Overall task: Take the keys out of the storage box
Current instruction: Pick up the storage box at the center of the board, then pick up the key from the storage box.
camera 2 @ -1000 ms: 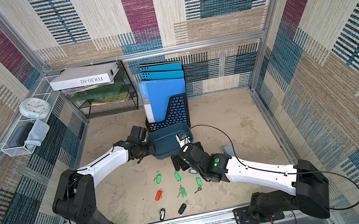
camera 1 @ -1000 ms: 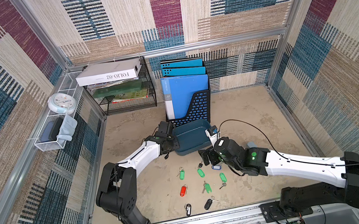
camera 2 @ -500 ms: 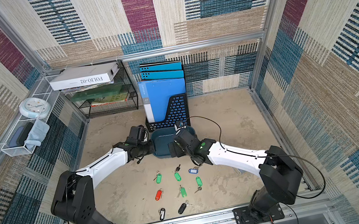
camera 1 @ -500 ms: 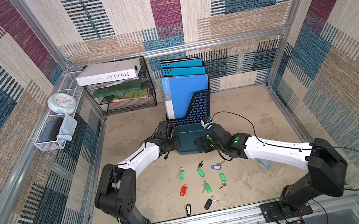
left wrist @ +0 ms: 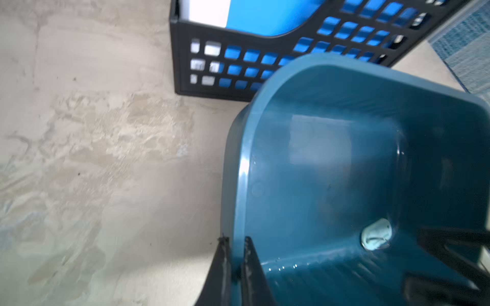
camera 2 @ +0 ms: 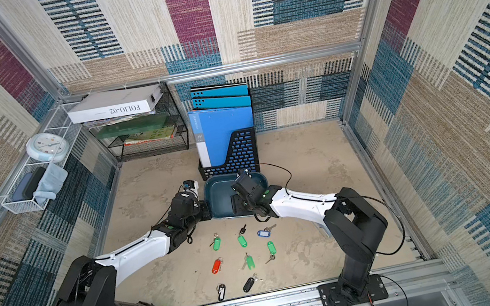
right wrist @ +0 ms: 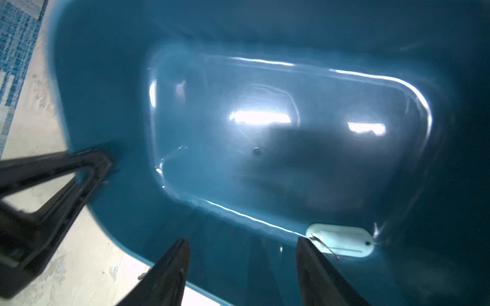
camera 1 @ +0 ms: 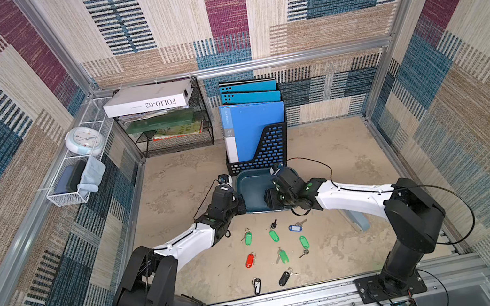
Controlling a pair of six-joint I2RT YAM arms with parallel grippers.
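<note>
1 key (right wrist: 340,243) in box (right wrist: 92,79), R jaws back

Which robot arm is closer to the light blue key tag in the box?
Right. The right tool reaches into the storage box, one fingertip beside the light blue tag; the left tool pinches the rim, farther away.

File holder (camera 1: 265,150), mesh rack (camera 1: 179,143), clock (camera 1: 84,143), white box (camera 1: 147,97)
</note>
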